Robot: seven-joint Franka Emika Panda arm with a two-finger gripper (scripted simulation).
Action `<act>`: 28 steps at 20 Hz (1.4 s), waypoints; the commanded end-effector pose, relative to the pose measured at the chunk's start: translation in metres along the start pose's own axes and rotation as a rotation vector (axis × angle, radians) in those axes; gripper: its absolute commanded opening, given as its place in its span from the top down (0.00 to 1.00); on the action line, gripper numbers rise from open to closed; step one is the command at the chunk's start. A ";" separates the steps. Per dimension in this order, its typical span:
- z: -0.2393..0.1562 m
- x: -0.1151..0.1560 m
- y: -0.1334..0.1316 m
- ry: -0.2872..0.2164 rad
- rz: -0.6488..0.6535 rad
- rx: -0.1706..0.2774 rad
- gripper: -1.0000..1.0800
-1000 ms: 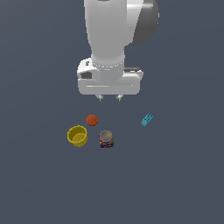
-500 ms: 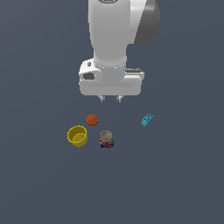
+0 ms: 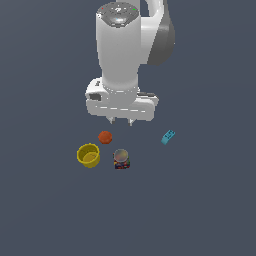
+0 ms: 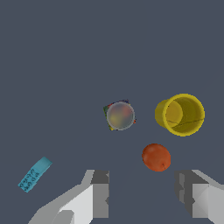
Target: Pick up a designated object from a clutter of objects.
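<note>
Yellow cup [image 3: 88,155] is seen upright on the grey floor [image 3: 200,210], mouth open, at the exterior view's left of the cluster, apart from its neighbours. Thin-walled and hollow; judged light, rigid, probably slick. A hold across the rim, one finger inside and one outside, is judged the surest.

Just beside it: orange-red round object and dark can [image 3: 121,159] with grey top. Cyan brick [image 3: 168,137] lies well apart. The can's side is multicoloured; no lettering can be read.

Gripper [image 3: 121,120] is held above the cluster, fingers spread, nothing between them.
</note>
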State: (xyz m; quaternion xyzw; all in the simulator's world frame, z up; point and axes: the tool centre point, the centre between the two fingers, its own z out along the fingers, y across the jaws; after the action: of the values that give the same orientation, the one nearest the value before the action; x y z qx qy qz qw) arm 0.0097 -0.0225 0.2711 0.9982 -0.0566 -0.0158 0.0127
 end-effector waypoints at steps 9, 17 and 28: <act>0.061 0.032 0.037 0.042 0.243 -0.062 0.38; 0.116 0.052 0.070 0.090 0.439 -0.115 0.38; 0.172 0.063 0.103 0.150 0.621 -0.162 0.38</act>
State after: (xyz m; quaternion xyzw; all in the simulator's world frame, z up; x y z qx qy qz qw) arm 0.0547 -0.1326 0.1058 0.9311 -0.3471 0.0540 0.0980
